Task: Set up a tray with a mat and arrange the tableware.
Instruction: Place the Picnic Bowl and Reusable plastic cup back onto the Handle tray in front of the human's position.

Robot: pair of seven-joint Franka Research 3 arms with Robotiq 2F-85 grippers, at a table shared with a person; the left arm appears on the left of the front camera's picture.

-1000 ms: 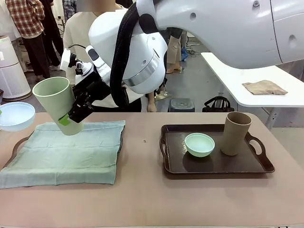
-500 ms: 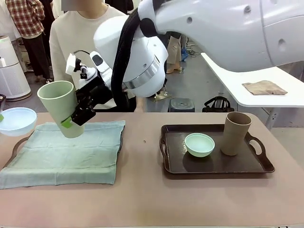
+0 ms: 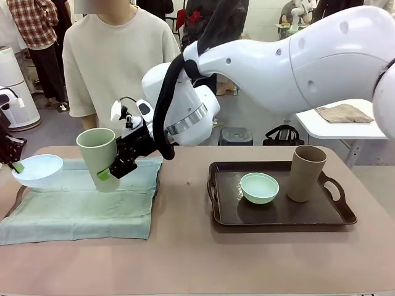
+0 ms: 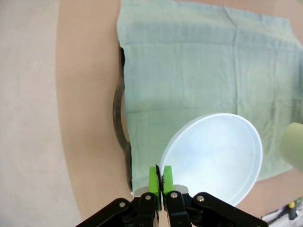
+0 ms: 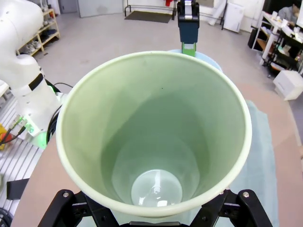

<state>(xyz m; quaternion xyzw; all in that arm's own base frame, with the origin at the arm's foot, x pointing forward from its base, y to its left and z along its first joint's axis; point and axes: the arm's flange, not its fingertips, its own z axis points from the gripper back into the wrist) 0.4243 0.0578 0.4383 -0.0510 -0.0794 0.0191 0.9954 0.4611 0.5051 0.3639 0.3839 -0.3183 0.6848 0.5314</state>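
Sage green cup (image 3: 99, 154) is hanging slightly tilted, low over the far side of the mat (image 3: 80, 203), with the right gripper (image 3: 106, 173) clasping its body. It probably wants righting before lowering, keeping right of the pale blue bowl (image 3: 38, 169), which the left gripper (image 4: 157, 182) is pinching by the rim.

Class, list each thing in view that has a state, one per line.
Sage green cup: empty, tilted, clamped in right gripper.
Pale blue bowl: empty, rim pinched by left gripper.
Mint green bowl: upright, empty, on dark tray.
Tan brown cup: upright on that tray.
Mat: spread out.
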